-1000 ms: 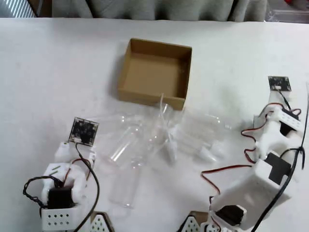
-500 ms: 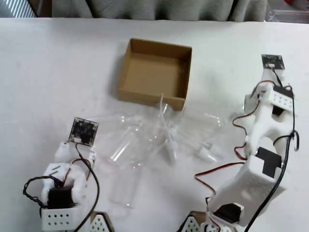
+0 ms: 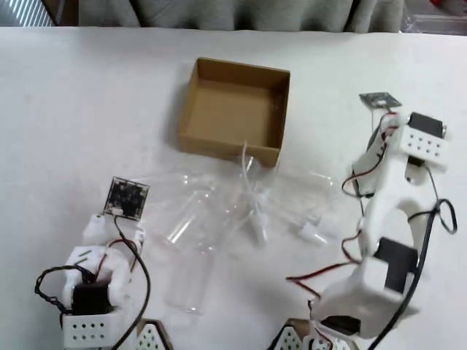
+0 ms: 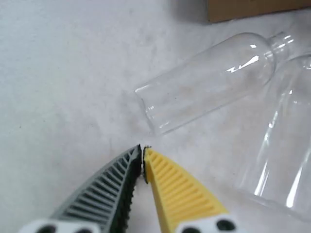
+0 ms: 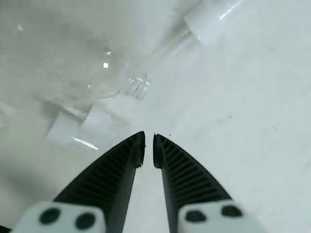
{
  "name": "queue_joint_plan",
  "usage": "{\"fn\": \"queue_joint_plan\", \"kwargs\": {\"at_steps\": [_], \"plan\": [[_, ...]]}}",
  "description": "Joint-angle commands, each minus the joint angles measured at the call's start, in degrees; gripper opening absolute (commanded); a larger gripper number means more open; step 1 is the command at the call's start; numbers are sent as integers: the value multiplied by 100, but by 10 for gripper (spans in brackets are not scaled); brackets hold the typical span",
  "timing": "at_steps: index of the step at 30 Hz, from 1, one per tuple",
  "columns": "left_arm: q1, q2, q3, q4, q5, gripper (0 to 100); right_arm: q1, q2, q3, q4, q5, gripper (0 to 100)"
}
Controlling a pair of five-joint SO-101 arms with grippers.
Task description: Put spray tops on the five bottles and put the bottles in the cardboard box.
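Right pincer point(image 5: 146, 145), all but pressed together and empty, hangs just short of the white spray tops point(image 5: 65, 128).
Left pincer point(image 4: 142, 155), tips touching, sits just before a clear bottle point(image 4: 209, 80) lying uncapped, seemingly laid out for fitting. Wrist views separate tops from bottles; the high view places the open cardboard box point(image 3: 233, 109) beyond them.
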Motion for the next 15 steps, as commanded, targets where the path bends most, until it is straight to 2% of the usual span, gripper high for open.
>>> {"fn": "queue_joint_plan", "kwargs": {"at_steps": [1,4,10,15], "plan": [[-66,-84,-18,-149,-70,23,-171,-980,571,66,79,17],[-66,-84,-18,-149,-70,23,-514,-1543,1398,57,123,17],[-66,-84,-18,-141,-70,23,-1648,-2273,3086,-620,1081,18],[-66,-84,-18,-132,-70,23,-1789,-2422,3622,-1402,1556,33]]}}
